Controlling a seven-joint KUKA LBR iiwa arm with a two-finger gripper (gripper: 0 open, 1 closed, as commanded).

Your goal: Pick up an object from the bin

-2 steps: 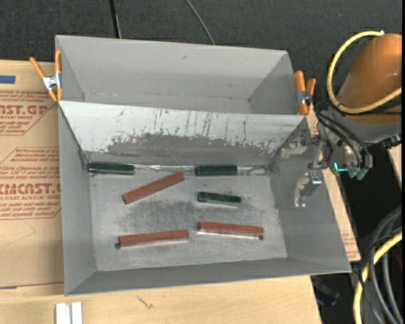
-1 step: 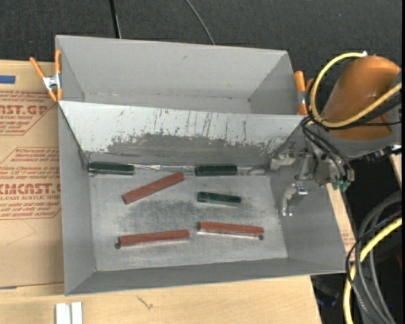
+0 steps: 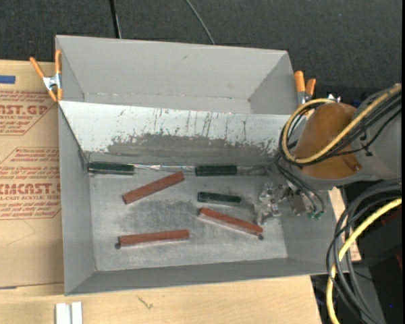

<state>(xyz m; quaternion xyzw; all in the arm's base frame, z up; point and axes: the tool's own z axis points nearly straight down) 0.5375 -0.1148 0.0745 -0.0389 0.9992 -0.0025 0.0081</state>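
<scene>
You had the arm [image 3: 381, 147] reaching in from the right of the frame, with its orange cover [image 3: 327, 144] and looped yellow-and-black cables [image 3: 304, 113] above the right wall of the grey bin [image 3: 169, 73]. The tool [image 3: 268, 208] sat low at the right side of the bin floor, just past the middle of the frame. How far it was open I cannot tell, as its metal parts ran together there, and nothing showed as held in it.

The thing nearest your tool was the slanted red-brown bar [image 3: 229, 222]. It lay flat on the floor, running from centre down to the right, with its right end just beneath the tool. Whether the tool touched that end I cannot tell. Just above this bar, and to the left of the tool, lay a short dark green stick [image 3: 219, 198], apart from the bar.

The other things were well away from your tool:
- An upper red-brown bar [image 3: 153, 187] lay tilted at centre left.
- A lower red-brown bar [image 3: 153, 238] lay nearly level near the bottom wall.
- A left green stick [image 3: 111, 169] and a middle green stick [image 3: 216, 171] lay end to end along the foot of the scratched back wall.

All of them lay singly, with none stacked on another.
</scene>
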